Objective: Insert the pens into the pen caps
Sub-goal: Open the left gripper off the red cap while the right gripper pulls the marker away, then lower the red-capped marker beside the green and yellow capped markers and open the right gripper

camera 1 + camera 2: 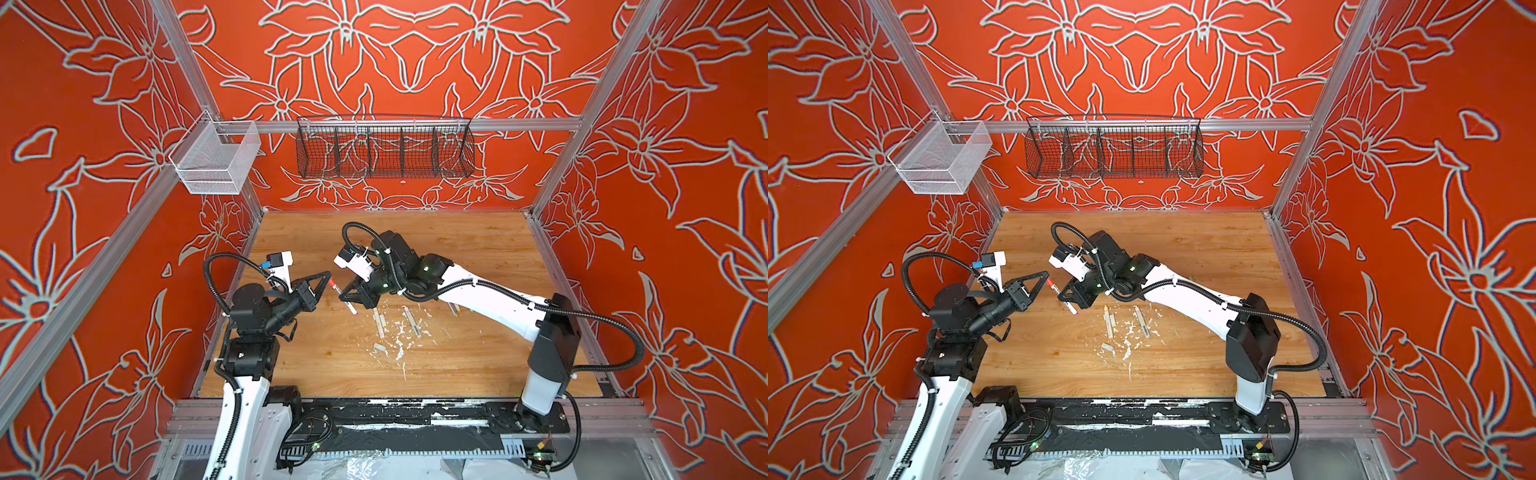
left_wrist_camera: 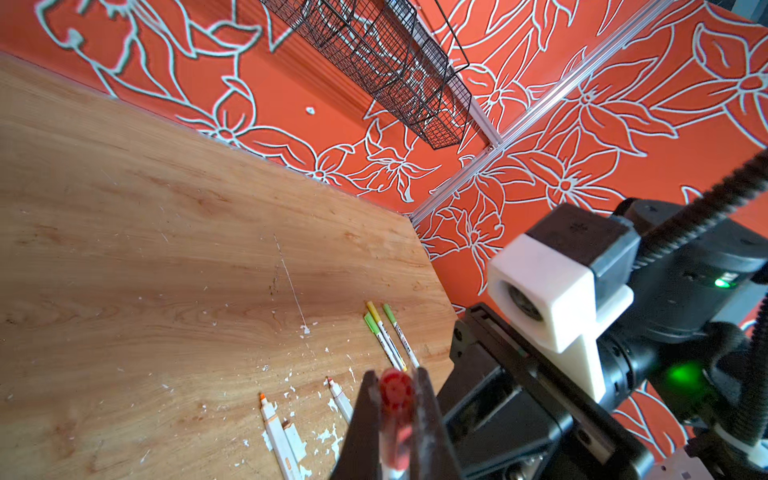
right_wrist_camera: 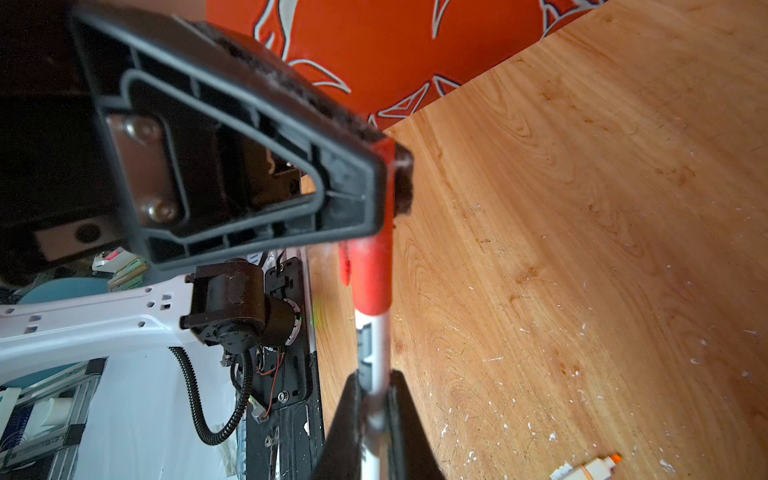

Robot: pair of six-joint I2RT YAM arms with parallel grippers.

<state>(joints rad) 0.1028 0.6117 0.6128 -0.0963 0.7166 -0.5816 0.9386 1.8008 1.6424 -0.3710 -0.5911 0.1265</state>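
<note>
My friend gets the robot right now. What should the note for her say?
Left gripper: shut on the orange-red plastic cap.
Right gripper: shut on the slim white marker pen that the cap sits on, held above the wooden table.
Done, it seems: three pens with lime green and yellow caps lie together.
Left: press this cap home if it is loose, then cap the uncapped white pens among the white flecks. What looks like a short pale grey cap lies near them.
</note>
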